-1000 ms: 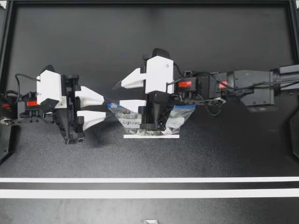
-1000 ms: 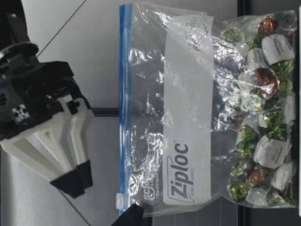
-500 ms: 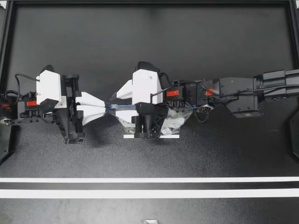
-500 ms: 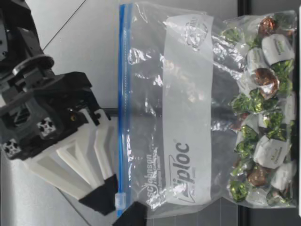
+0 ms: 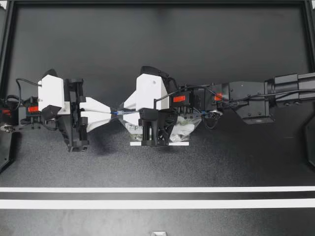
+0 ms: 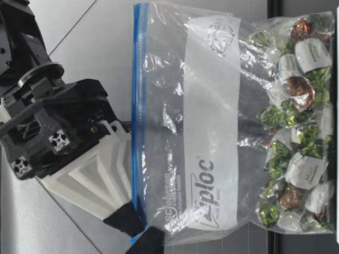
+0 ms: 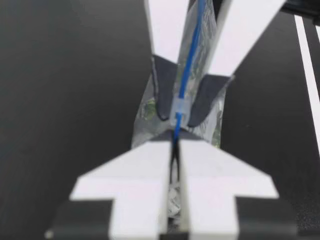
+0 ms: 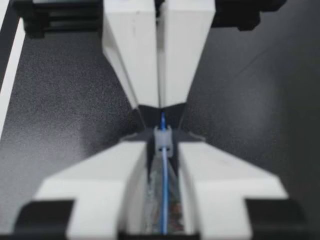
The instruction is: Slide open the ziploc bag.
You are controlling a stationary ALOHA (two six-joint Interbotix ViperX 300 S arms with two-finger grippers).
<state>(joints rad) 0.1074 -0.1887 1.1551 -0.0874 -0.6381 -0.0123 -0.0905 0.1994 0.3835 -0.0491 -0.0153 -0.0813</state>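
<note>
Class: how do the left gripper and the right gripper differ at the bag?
The left gripper is shut on the bag's zip end; the right gripper sits at the slider, grip unclear. The left gripper is beside the bag; the right gripper reaches over it. Both face each other along the zip.

Even overhead light falls on the dark matte surface [image 5: 157, 59], which stays dim and free of glare. Soft, faint shadows lie on it near the middle. In the low view the bag [image 6: 212, 132] glints with bright highlights across crinkled plastic and foil wrappers [image 6: 299, 87].
</note>
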